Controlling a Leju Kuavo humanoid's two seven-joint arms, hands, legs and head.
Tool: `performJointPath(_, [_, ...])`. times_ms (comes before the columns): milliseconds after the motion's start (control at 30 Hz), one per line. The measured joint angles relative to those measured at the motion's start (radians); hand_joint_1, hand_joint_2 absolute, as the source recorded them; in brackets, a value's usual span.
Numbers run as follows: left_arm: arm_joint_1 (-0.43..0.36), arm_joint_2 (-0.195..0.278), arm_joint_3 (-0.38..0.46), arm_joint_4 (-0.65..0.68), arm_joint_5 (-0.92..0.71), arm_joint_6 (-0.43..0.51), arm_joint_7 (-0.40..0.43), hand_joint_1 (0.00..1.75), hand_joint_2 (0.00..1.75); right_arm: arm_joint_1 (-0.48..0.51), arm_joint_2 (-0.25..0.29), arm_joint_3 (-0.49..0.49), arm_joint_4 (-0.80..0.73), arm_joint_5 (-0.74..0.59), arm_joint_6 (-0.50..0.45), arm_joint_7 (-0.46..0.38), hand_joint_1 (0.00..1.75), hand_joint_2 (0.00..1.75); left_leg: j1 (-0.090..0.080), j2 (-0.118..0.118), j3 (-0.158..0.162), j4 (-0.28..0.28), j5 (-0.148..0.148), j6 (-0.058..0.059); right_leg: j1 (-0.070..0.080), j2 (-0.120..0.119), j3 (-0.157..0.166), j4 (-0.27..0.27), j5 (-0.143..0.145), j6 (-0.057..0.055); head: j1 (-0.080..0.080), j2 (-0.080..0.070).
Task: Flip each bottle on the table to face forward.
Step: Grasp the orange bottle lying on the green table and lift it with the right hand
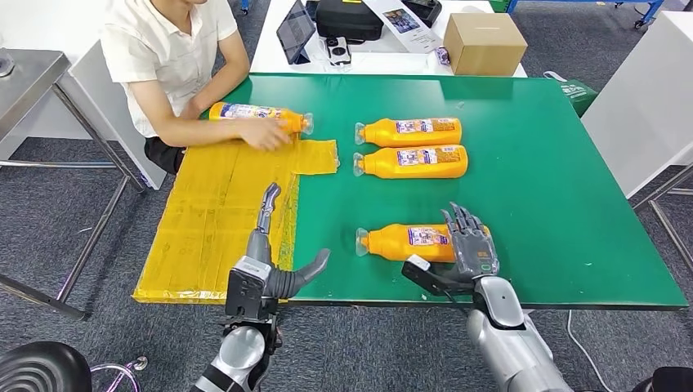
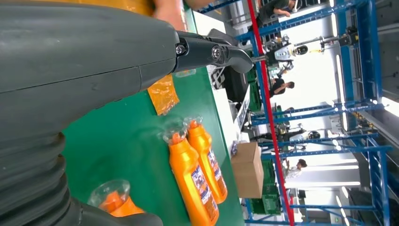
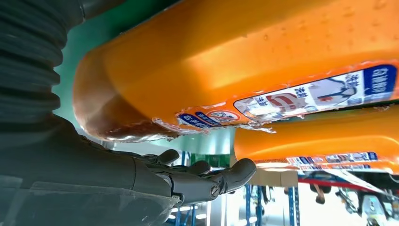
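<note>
Three orange bottles lie on their sides on the green table, caps pointing left. Two sit side by side at mid-table, labels up; the left wrist view shows them too. The nearest bottle lies close to the front edge. My right hand lies over its base end, fingers straight and thumb spread wide, not closed around it. Up close, that bottle sits just beside my fingers. My left hand hovers open over the yellow sheet's right edge, holding nothing.
A person seated at the far left has a hand beside a fourth orange bottle on the table. A yellow sheet covers the table's left part. Behind, a white table carries a cardboard box, a tablet and a black bag.
</note>
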Motion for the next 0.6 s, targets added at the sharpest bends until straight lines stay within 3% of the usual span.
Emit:
performJointPath(367, [-0.003, 0.0, -0.002, 0.0, 0.005, -0.002, 0.002, 0.0, 1.75, -0.042, 0.001, 0.009, 0.059, -0.026, 0.038, -0.001, 0.0, 1.75, 0.0, 0.0, 0.0, 0.0, 0.0, 0.0, 0.0, 0.0, 0.0, 0.0, 0.0, 0.0, 0.0, 0.0])
performJointPath(500, [-0.006, 0.0, -0.002, 0.0, 0.014, -0.01, 0.011, 0.0, 1.75, -0.087, -0.001, 0.016, 0.111, -0.05, 0.159, 0.028, 1.68, 1.75, 0.0, 0.003, 0.005, 0.0, 0.0, 0.0, 0.0, 0.002, 0.002, 0.0, 0.001, -0.002, 0.0, 0.0])
performJointPath(600, [-0.011, 0.0, -0.002, 0.0, 0.017, -0.016, 0.02, 0.0, 1.75, -0.122, -0.01, 0.033, 0.149, -0.053, 0.263, 0.055, 1.75, 1.75, 0.0, 0.005, 0.01, 0.0, -0.001, 0.0, 0.0, 0.003, 0.001, -0.002, 0.001, -0.003, 0.0, 0.0])
